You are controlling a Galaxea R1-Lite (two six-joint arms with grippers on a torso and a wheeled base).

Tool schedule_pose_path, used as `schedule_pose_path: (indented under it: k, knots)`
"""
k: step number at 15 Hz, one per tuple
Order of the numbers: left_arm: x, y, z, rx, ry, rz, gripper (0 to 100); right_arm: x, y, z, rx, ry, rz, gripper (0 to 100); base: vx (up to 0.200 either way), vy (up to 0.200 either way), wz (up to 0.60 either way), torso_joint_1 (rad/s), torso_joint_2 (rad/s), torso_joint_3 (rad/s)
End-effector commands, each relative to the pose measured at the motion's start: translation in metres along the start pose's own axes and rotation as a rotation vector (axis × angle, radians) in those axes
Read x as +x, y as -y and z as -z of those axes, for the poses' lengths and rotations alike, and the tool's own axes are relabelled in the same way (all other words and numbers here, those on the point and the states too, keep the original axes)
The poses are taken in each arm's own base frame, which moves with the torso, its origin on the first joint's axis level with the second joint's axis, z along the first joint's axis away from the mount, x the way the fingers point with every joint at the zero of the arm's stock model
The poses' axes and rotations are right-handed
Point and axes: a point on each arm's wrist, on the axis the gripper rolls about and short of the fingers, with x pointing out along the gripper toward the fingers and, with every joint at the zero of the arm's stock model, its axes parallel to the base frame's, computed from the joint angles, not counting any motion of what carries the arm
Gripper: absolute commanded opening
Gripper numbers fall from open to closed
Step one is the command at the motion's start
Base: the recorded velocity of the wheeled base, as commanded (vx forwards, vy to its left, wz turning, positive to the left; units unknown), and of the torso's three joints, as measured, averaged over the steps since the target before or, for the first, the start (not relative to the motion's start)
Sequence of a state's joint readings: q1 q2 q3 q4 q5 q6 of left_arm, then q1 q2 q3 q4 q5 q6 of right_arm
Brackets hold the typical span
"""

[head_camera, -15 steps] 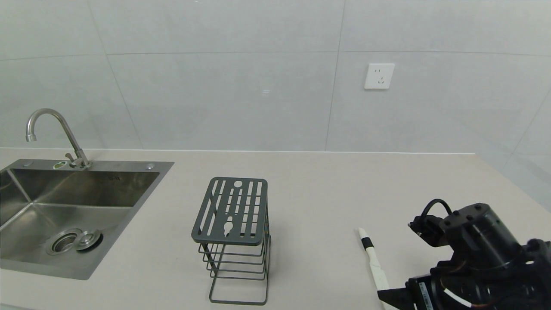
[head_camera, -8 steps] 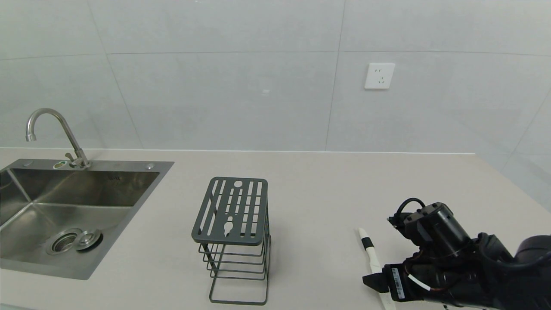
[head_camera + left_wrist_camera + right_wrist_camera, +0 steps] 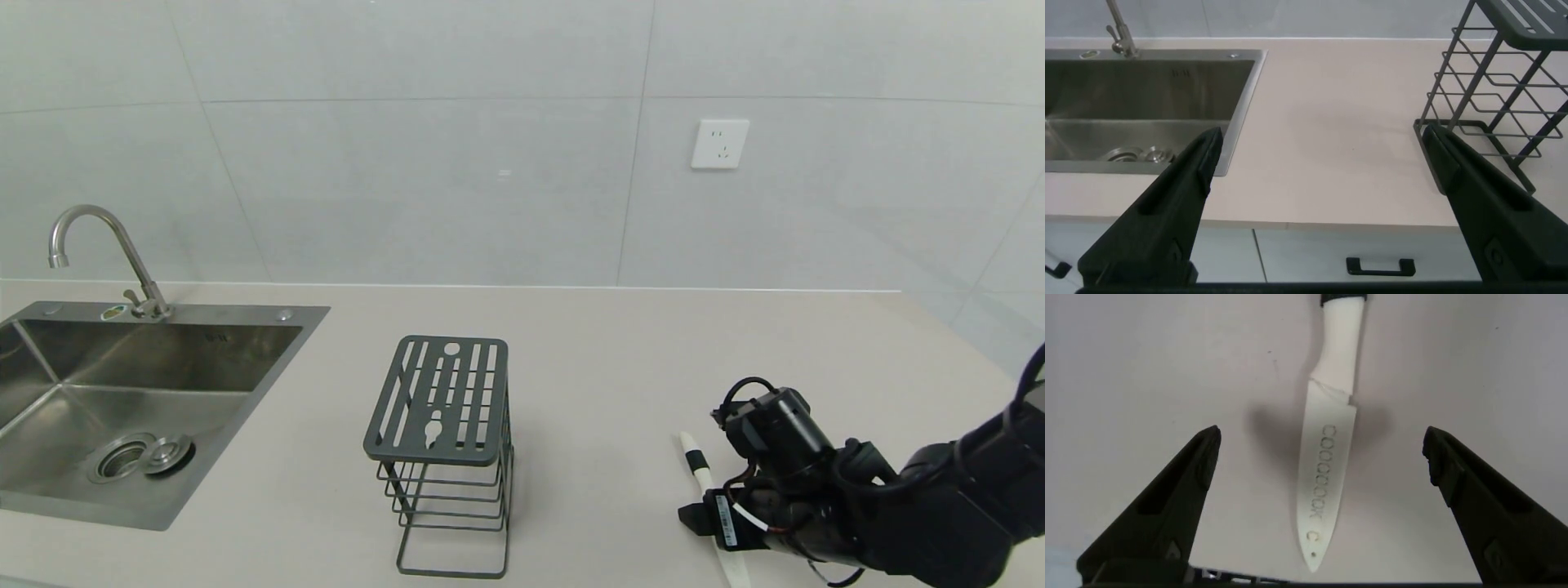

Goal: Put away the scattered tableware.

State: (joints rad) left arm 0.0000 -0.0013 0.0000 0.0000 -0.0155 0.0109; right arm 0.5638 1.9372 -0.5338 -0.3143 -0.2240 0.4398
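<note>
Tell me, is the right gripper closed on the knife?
No: the right gripper is open, with one finger on either side of the white knife, which lies flat on the counter.

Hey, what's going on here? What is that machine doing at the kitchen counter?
A two-armed robot is tidying up tableware. Its right gripper hangs open over a white knife lying flat on the counter, with a finger on either side of the blade and no grip on it yet. A dark wire rack stands between the knife and the sink. The left gripper, also open, sits in front of the counter, holding nothing.
</note>
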Motion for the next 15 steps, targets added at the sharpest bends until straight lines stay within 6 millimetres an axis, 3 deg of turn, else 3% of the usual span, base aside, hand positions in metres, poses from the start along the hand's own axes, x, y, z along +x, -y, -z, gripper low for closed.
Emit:
schedule_pose_path:
  k: [1, 5, 13, 14, 15]
  knots:
    - [0.0, 0.0, 0.0, 0.001, -0.001, 0.0, 100, 0.007, 0.004, -0.003, -0.014, -0.006, 0.026, 100, 0.0, 0.0, 0.0, 0.0, 0.0, 0.0]
    - [0.0, 0.0, 0.0, 0.001, -0.001, 0.0, 100, 0.014, 0.002, -0.013, -0.018, 0.03, 0.023, 100, 0.0, 0.0, 0.0, 0.0, 0.0, 0.0]
    - [0.0, 0.0, 0.0, 0.001, -0.001, 0.0, 100, 0.026, -0.002, -0.009, -0.032, 0.01, 0.022, 100, 0.0, 0.0, 0.0, 0.0, 0.0, 0.0]
    - [0.0, 0.0, 0.0, 0.001, -0.001, 0.0, 100, 0.027, -0.002, -0.004, -0.042, -0.005, 0.024, 0, 0.0, 0.0, 0.0, 0.0, 0.0, 0.0]
    - [0.0, 0.0, 0.0, 0.001, -0.001, 0.0, 100, 0.029, -0.004, 0.0, -0.05, -0.019, 0.025, 0, 0.0, 0.0, 0.0, 0.0, 0.0, 0.0]
